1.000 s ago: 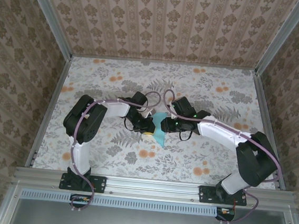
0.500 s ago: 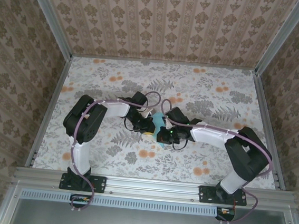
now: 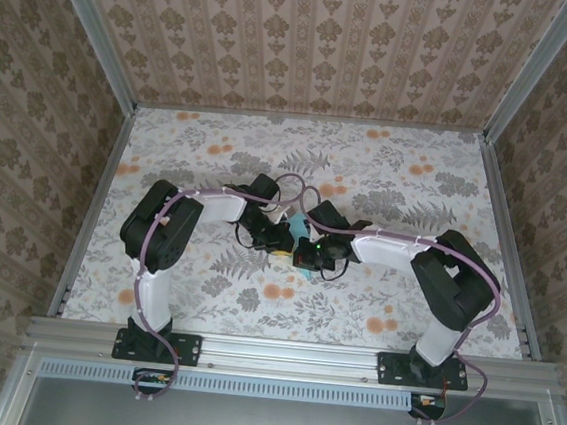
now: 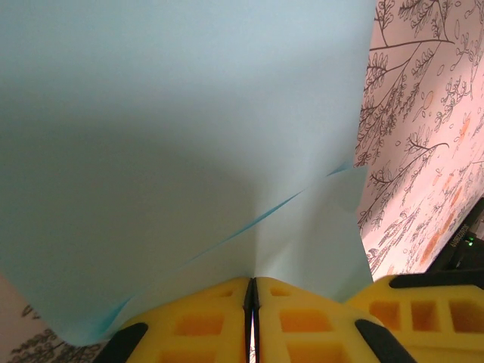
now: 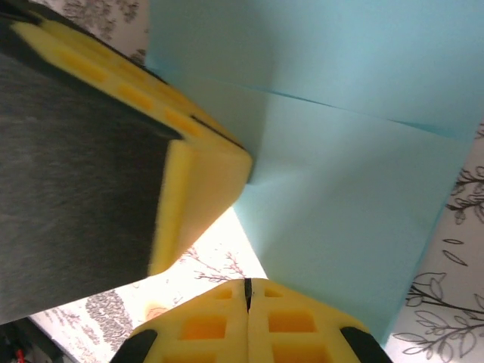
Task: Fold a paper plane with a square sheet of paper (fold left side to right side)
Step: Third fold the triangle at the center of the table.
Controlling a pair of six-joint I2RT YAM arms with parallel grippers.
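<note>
left gripper [image 4: 252,287] clamped on paper [image 4: 181,128], bowed up just ahead of it | right gripper [image 5: 246,287] closed close beside, paper corner apparently nipped | held thus so left side can be carried rightward

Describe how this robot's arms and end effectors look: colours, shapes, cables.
The left arm and right arm have white links, black joints and purple cables. The left end effector and right end effector carry yellow pads with square recesses.
</note>
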